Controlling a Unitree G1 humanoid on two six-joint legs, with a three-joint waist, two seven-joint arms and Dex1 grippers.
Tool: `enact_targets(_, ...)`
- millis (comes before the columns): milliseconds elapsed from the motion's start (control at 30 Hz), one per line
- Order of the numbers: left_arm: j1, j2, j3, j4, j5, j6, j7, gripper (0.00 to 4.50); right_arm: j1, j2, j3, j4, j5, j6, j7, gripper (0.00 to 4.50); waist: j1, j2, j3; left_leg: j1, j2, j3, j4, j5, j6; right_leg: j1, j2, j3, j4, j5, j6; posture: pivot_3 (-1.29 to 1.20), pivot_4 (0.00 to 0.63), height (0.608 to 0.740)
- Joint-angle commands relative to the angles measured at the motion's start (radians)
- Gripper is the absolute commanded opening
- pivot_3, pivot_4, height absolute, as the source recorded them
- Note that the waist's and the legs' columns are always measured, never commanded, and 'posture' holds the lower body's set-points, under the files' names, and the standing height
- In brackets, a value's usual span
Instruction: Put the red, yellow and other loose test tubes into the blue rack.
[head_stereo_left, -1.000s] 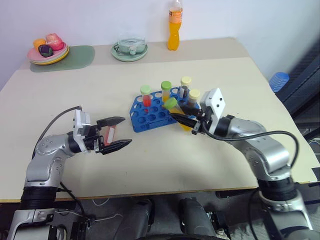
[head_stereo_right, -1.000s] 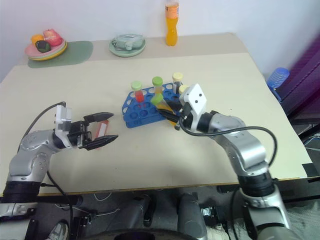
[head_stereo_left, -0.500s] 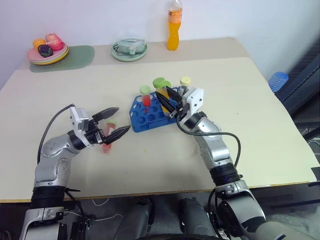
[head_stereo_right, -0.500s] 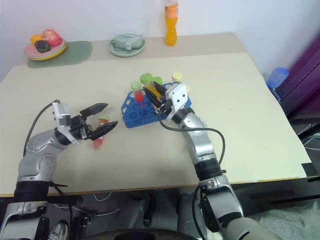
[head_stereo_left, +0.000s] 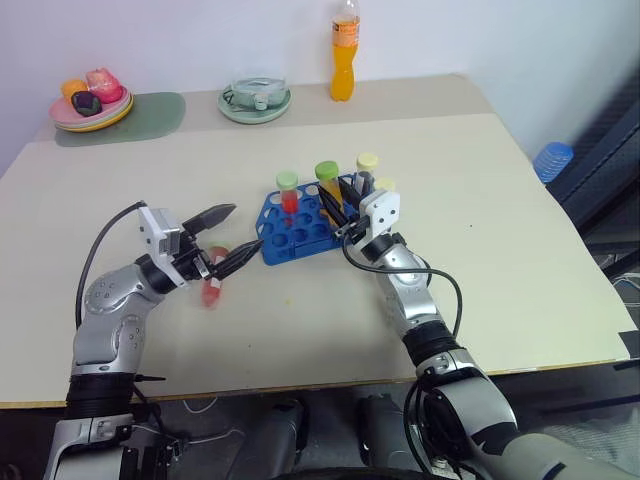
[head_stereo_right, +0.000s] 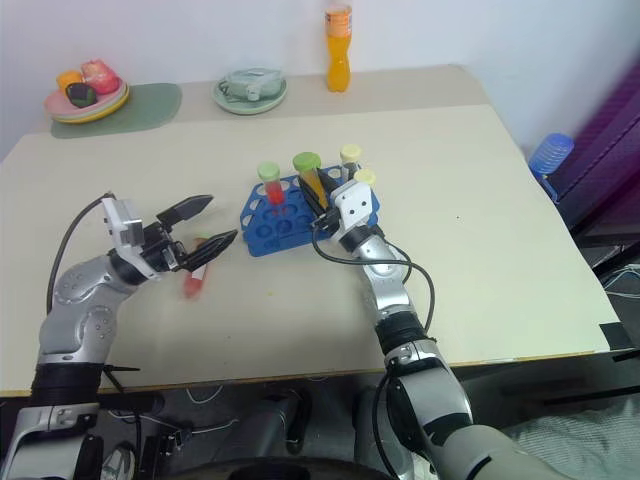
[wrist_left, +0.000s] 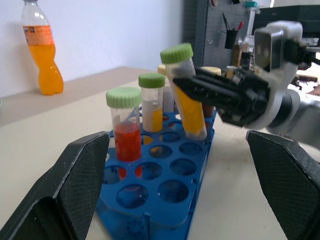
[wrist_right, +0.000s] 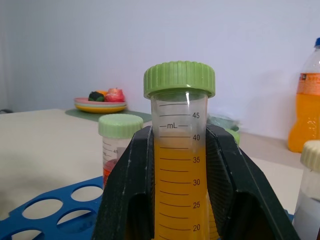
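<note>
At frame centre: right gripper (head_stereo_left: 335, 208) clamped on the clear yellow-filled, green-capped tube (wrist_left: 183, 90), now brought upright over the bright blue plastic holed rack (head_stereo_left: 296, 232).
Insertion imminent; left gripper (head_stereo_left: 232, 237) fingers apart, pink-red tube (head_stereo_left: 212, 291) lying loose below it, left of centre.

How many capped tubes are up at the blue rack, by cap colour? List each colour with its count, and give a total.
Green-capped clear plastic tubes: 3: red-filled tube, short yellow-filled tube, and tall yellow-filled tube held in the right gripper's jaws.
Cream-capped clear plastic tubes: 2.
Total: 5.
</note>
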Motion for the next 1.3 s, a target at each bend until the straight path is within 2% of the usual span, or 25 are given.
enact_targets(33, 0.003, 0.003, 0.009, -0.049, -0.013, 0.018, 0.015, 4.5, -0.029, 0.027, -0.01, 0.049, -0.011, -0.058, -0.022, 0.77, -0.005, 0.0, 0.0, 0.0, 0.0, 0.0, 0.0, 0.0, 0.0, 0.0, 0.0, 0.0, 0.0, 0.0, 0.0, 0.0, 0.15, 0.74)
enact_targets(267, 0.01, -0.005, 0.009, -0.076, -0.021, 0.046, 0.035, 4.5, -0.031, 0.049, -0.039, 0.122, 0.022, -0.118, -0.006, 0.77, -0.021, 0.0, 0.0, 0.002, 0.001, 0.0, 0.0, 0.001, -0.002, 0.001, 0.003, 0.001, 0.002, 0.0, -0.001, 0.0, 0.15, 0.74)
enact_targets(333, 0.012, -0.011, 0.014, -0.08, -0.031, 0.056, 0.045, 4.5, -0.018, 0.049, -0.049, 0.131, 0.031, -0.139, 0.004, 1.8, -0.021, 0.0, 0.0, 0.002, 0.001, 0.0, -0.001, 0.001, -0.002, 0.001, 0.003, 0.001, 0.002, 0.0, -0.001, 0.0, 0.15, 0.74)
enact_targets(367, 0.013, -0.015, 0.019, -0.081, -0.037, 0.063, 0.051, 4.5, -0.012, 0.048, -0.052, 0.135, 0.033, -0.149, 0.005, 2.09, -0.021, 0.0, 0.0, 0.002, 0.001, 0.0, 0.0, 0.001, -0.002, 0.001, 0.003, 0.001, 0.002, 0.0, -0.001, 0.0, 0.15, 0.74)
enact_targets(500, 0.005, -0.016, 0.035, -0.068, -0.052, 0.074, 0.063, 4.5, 0.013, 0.026, -0.047, 0.128, -0.028, -0.206, -0.044, 4.15, -0.02, 0.0, 0.0, 0.002, 0.001, 0.0, -0.001, 0.001, -0.002, 0.001, 0.004, 0.001, 0.002, 0.0, -0.001, 0.0, 0.15, 0.74)
enact_targets(533, 0.001, -0.017, 0.042, -0.06, -0.055, 0.076, 0.069, 4.5, 0.021, 0.014, -0.044, 0.114, -0.044, -0.216, -0.054, 4.44, -0.02, 0.0, 0.0, 0.002, 0.001, 0.0, -0.001, 0.001, -0.002, 0.001, 0.004, 0.001, 0.002, 0.0, -0.001, 0.0, 0.15, 0.74)
enact_targets(633, -0.007, -0.014, 0.054, -0.037, -0.056, 0.074, 0.072, 4.5, 0.039, -0.012, -0.036, 0.069, -0.07, -0.23, -0.063, 4.44, -0.017, 0.0, 0.0, 0.003, 0.001, -0.001, -0.001, 0.001, -0.002, 0.001, 0.004, 0.001, 0.002, 0.0, -0.001, 0.0, 0.15, 0.74)
enact_targets(767, -0.015, -0.014, 0.081, -0.019, -0.059, 0.095, 0.118, 4.5, 0.098, -0.071, -0.009, -0.092, -0.103, -0.204, -0.054, 4.44, -0.014, 0.0, 0.0, 0.003, 0.001, -0.001, 0.0, 0.001, -0.002, 0.002, 0.004, 0.001, 0.002, 0.0, -0.001, 0.0, 0.15, 0.74)
enact_targets(933, 0.002, 0.004, 0.114, -0.057, -0.078, 0.201, 0.213, 4.5, 0.233, -0.168, 0.049, -0.374, -0.049, 0.004, 0.062, 4.44, -0.018, 0.0, 0.0, 0.003, 0.001, -0.001, -0.001, 0.001, -0.002, 0.001, 0.004, 0.001, 0.002, 0.0, -0.001, 0.0, 0.15, 0.74)
enact_targets(1033, 0.041, 0.013, 0.131, -0.139, -0.034, 0.297, 0.378, 4.5, 0.356, -0.282, 0.066, -0.59, -0.01, 0.163, 0.15, 4.44, -0.017, 0.0, 0.0, 0.002, 0.002, 0.0, -0.001, 0.001, -0.002, 0.001, 0.003, 0.002, 0.002, 0.0, -0.001, 0.0, 0.15, 0.74)
enact_targets(1133, 0.076, 0.022, 0.136, -0.239, -0.061, 0.424, 0.48, 4.5, 0.426, -0.369, 0.044, -0.739, 0.028, 0.284, 0.187, 4.44, -0.013, 0.0, 0.0, 0.002, 0.002, 0.0, -0.001, -0.001, 0.002, 0.001, 0.002, 0.002, 0.001, 0.0, -0.001, 0.0, 0.15, 0.74)
enact_targets(1233, 0.09, 0.042, 0.185, -0.371, -0.195, 0.721, 0.658, 4.5, 0.493, -0.488, -0.001, -0.884, 0.111, 0.402, 0.258, 4.44, -0.004, 0.0, 0.0, 0.002, 0.002, 0.0, 0.0, -0.003, 0.005, 0.001, 0.002, 0.002, 0.001, 0.0, -0.001, 0.0, 0.15, 0.74)
enact_targets(1300, 0.035, 0.054, 0.244, -0.417, -0.279, 1.084, 0.844, 4.5, 0.527, -0.576, -0.027, -0.978, 0.193, 0.487, 0.331, 4.44, 0.009, -0.001, 0.0, 0.002, 0.002, 0.0, 0.0, -0.003, 0.006, 0.002, 0.002, 0.001, 0.001, 0.0, -0.001, 0.0, 0.15, 0.74)
